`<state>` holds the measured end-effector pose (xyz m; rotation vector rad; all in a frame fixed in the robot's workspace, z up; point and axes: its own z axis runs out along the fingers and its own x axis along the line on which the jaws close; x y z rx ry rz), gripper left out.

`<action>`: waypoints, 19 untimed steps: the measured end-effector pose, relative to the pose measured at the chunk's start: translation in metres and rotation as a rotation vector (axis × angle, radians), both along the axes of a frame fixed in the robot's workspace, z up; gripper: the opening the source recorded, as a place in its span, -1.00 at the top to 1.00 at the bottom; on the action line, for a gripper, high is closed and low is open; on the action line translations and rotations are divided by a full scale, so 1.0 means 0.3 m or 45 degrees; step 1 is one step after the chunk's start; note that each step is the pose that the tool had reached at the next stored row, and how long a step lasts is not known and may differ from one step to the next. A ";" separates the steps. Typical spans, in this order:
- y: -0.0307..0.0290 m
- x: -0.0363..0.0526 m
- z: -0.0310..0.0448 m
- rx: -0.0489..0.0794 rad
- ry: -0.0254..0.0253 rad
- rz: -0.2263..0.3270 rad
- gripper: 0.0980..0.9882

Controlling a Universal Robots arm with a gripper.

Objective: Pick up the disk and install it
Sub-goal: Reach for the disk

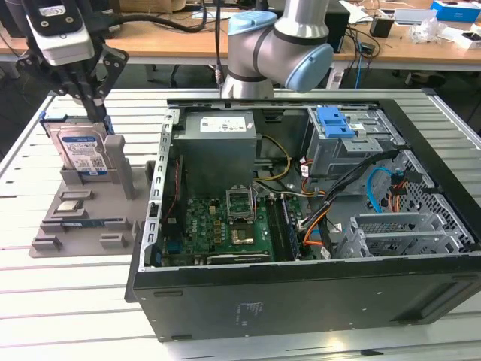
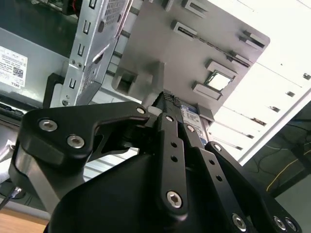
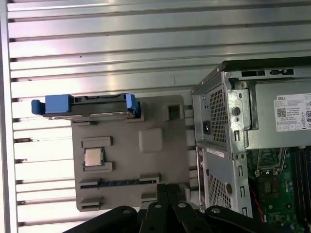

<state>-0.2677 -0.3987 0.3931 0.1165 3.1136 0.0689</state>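
Note:
The disk [image 1: 83, 154] is a silver drive with a white-and-blue label in a blue bracket. It stands on edge in a slot at the back of the grey fixture [image 1: 83, 237], at the exterior view's left. In the first wrist view the disk [image 3: 87, 107] shows edge-on at the fixture's far end. My gripper [image 1: 98, 114] hangs just above and behind the disk's top edge, its fingers drawn together to a point and holding nothing. In the second wrist view my gripper [image 2: 166, 99] points down at the fixture [image 2: 160, 43].
An open computer case [image 1: 301, 293] lies beside the fixture, with a metal drive cage and a blue clip [image 1: 336, 124] at its back right. The fixture also holds a small square chip [image 3: 93, 157] and a memory stick [image 3: 119, 183]. Ribbed metal table surrounds everything.

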 end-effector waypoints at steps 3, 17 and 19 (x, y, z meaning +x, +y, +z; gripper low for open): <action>0.000 -0.031 0.000 0.000 0.0001 0.000 0.98; 0.000 -0.177 0.000 0.000 0.0002 0.000 0.98; 0.000 -0.204 0.000 0.000 0.0001 0.000 0.98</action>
